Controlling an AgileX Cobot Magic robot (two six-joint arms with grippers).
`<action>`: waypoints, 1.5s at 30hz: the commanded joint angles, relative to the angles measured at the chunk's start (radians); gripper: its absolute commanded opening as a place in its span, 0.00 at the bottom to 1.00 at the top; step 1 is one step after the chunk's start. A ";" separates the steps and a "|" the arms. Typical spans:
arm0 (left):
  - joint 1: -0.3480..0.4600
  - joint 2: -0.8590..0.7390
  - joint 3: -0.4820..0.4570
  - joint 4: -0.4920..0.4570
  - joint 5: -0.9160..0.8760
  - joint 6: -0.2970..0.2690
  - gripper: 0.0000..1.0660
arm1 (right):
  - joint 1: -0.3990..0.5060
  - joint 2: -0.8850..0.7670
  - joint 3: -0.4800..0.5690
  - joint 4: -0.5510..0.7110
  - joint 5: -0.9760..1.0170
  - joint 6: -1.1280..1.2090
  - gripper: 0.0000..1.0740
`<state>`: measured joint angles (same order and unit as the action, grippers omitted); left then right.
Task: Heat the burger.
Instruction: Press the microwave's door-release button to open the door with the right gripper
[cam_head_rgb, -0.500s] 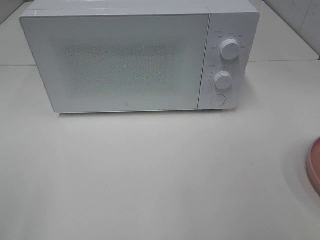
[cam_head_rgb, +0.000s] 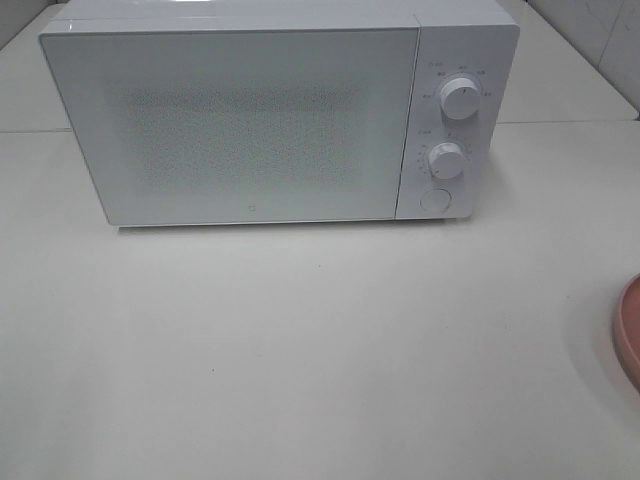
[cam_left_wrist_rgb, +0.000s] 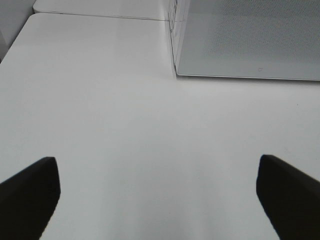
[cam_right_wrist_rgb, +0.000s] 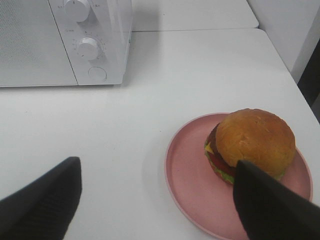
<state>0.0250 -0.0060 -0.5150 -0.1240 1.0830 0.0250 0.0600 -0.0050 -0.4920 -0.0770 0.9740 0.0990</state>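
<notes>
Exterior high view, surface: a white table (cam_head_rgb: 300, 350) fills the lower half of the frame, and a seam crosses it in the upper part.
Room: pale wall tiles (cam_head_rgb: 600, 40) show in the upper right corner.
Burger (cam_right_wrist_rgb: 250, 142): seen only in the right wrist view. It is tall and upright, with a glossy golden-brown bun, dark patty, yellow cheese, red tomato and green lettuce at its edge.
Burger's place: on a pink plate (cam_head_rgb: 630, 335), off the plate's centre and well apart from the microwave. In the exterior view only the plate's rim shows, at the right edge below the middle.
Microwave (cam_head_rgb: 250, 120): white, at upper centre of the frame.
Door (cam_head_rgb: 240, 190): shut, with a frosted front that hides the inside.
Panel: on the microwave's right side, upper dial (cam_head_rgb: 459, 98), lower dial (cam_head_rgb: 446, 160), round button (cam_head_rgb: 434, 199).
Left gripper (cam_left_wrist_rgb: 156, 161): jaws spread wide and empty, over bare table near the microwave's front corner.
Right gripper (cam_right_wrist_rgb: 157, 164): jaws wide apart and holding nothing. One finger (cam_right_wrist_rgb: 270, 205) covers part of the plate and the burger's edge in its view, and I cannot tell whether it touches them.
</notes>
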 joint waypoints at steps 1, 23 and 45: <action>0.000 -0.011 0.001 -0.006 -0.017 -0.001 0.94 | -0.002 -0.022 -0.010 -0.004 -0.027 0.002 0.70; 0.000 -0.011 0.001 -0.006 -0.017 -0.001 0.94 | -0.002 0.381 -0.021 -0.047 -0.452 -0.002 0.70; 0.000 -0.011 0.001 -0.006 -0.017 -0.001 0.94 | -0.002 0.793 -0.021 -0.066 -0.880 -0.001 0.70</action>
<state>0.0250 -0.0060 -0.5150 -0.1240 1.0830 0.0250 0.0600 0.7690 -0.5110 -0.1370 0.1360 0.0990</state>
